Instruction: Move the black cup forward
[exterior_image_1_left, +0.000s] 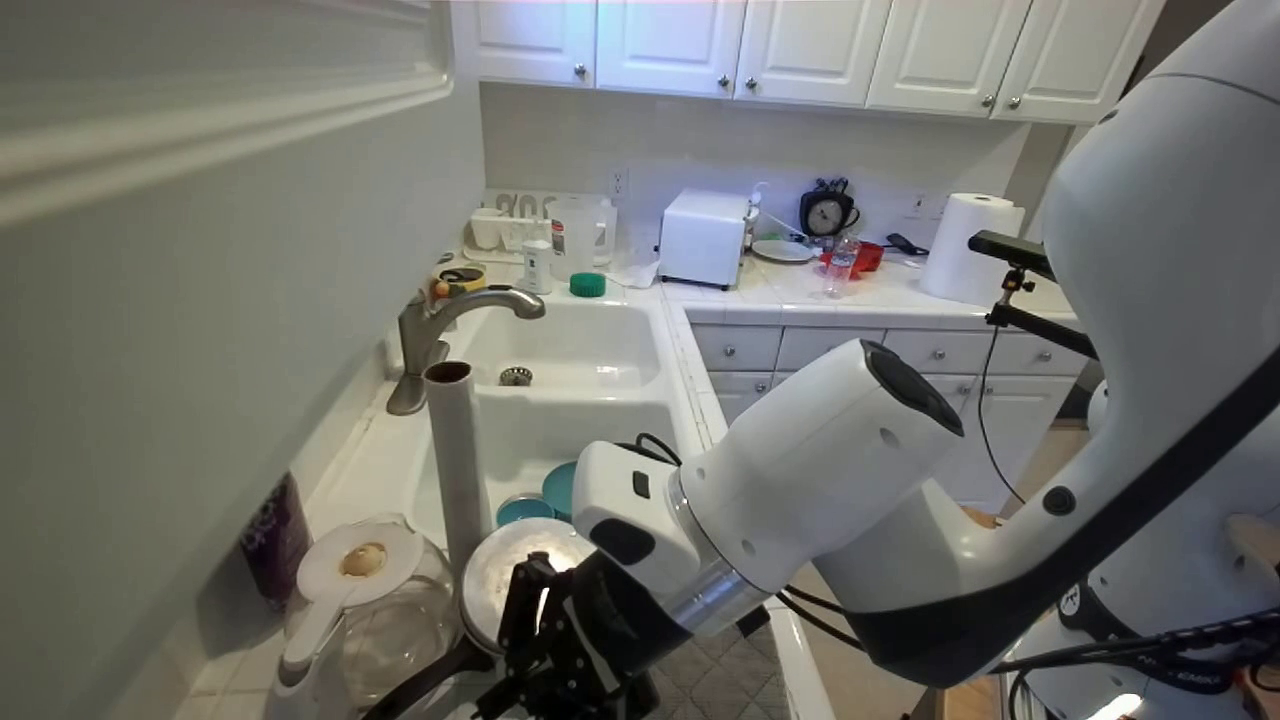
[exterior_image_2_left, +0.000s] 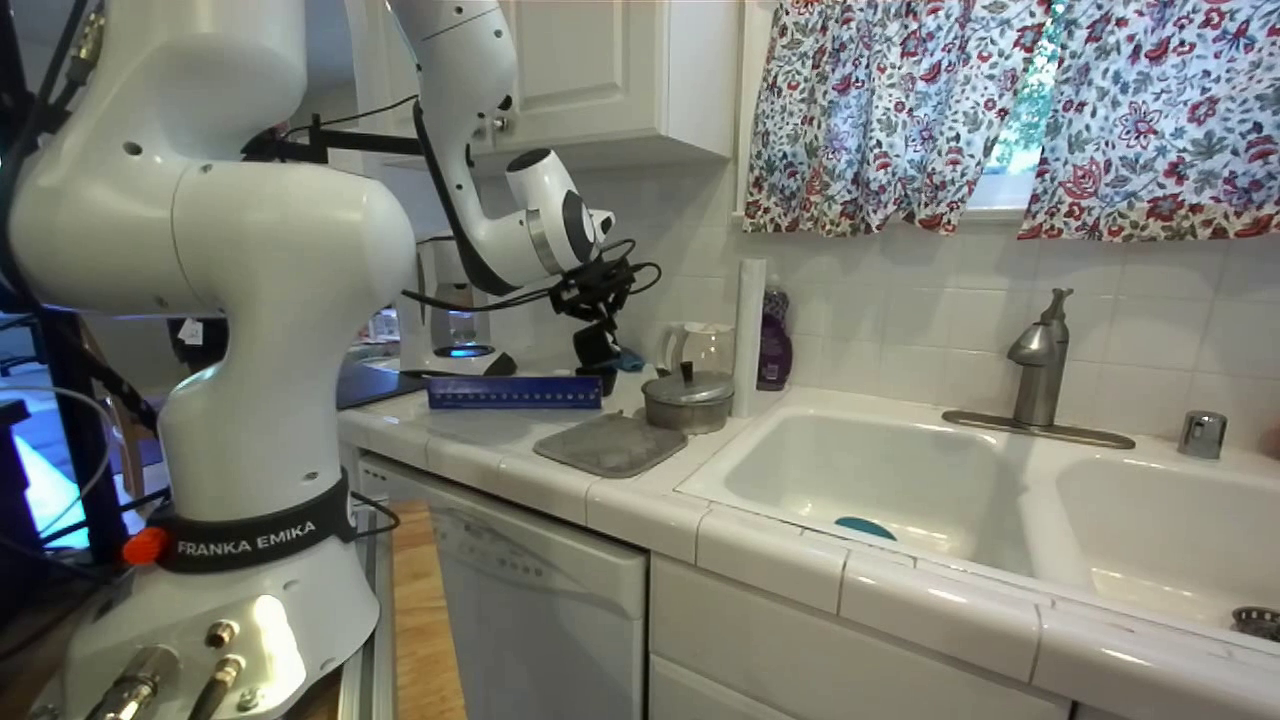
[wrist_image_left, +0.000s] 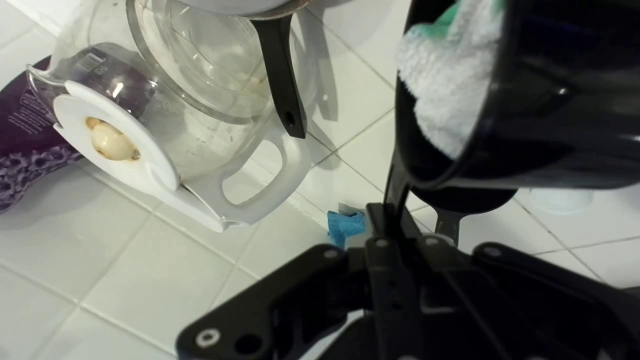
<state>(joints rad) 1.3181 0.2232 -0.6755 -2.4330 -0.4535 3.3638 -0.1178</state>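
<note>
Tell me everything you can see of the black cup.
The black cup looks smooth, glossy and rounded, with fluffy white cloth and something green inside. In the wrist view it opens leftward, base out of frame. A thin dark strip, probably its handle, looks pinched in the hand. Material unclear.

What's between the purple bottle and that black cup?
In the wrist view, going from the purple bottle toward the black cup: a glass pitcher, a black pan handle overlapping it in the picture, then white tile.
</note>
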